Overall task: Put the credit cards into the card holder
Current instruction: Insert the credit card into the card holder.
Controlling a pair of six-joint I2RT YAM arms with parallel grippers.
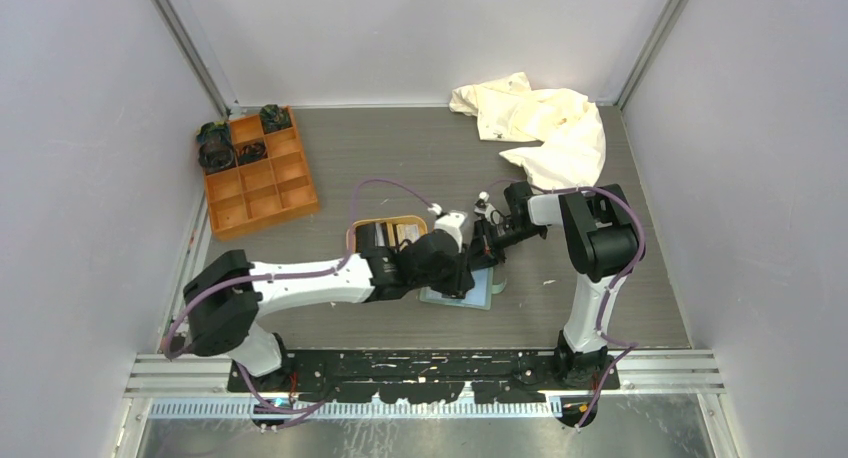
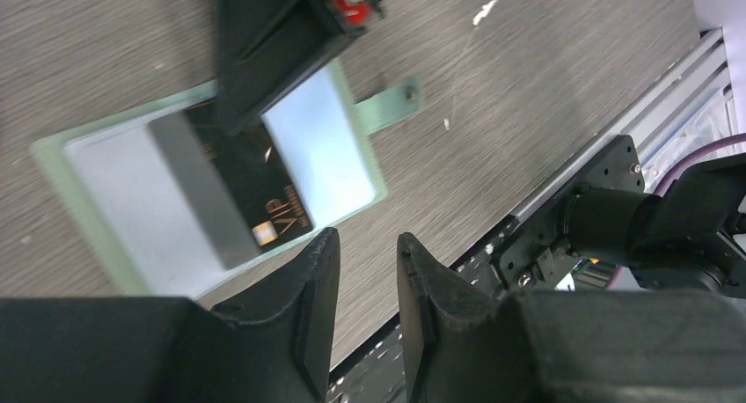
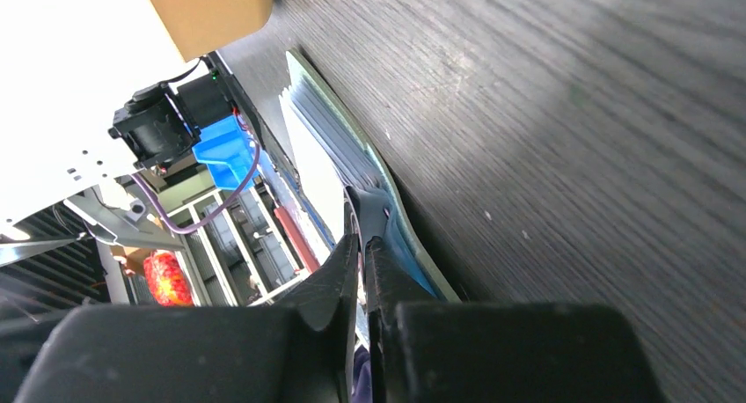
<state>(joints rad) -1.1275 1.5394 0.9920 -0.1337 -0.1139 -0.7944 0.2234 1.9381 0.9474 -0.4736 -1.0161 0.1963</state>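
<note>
Tabletop point(image 1: 400, 148): grey woodgrain.
Cloth point(image 1: 545, 123): cream, crumpled, far right.
Box point(image 1: 265, 203): orange, far left.
Tray point(image 1: 385, 219): tan, half hidden by the left arm.
Holder point(image 2: 106, 183): open flat at centre, under both end effectors.
Cards: black point(image 2: 273, 201) and grey point(image 2: 202, 201), lying on the holder.
Left end effector point(image 2: 368, 271): slightly parted, empty, beside the holder.
Right end effector point(image 3: 362, 236): nearly closed, tips at the holder's edge; grip unclear.

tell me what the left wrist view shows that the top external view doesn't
Only the left wrist view: a black card lying across the open card holder, its snap tab, and the left gripper with its jaws parted and empty. Only the top external view: the orange compartment box, the cream cloth and the tan tray. Both: the card holder, mostly covered from above.
</note>
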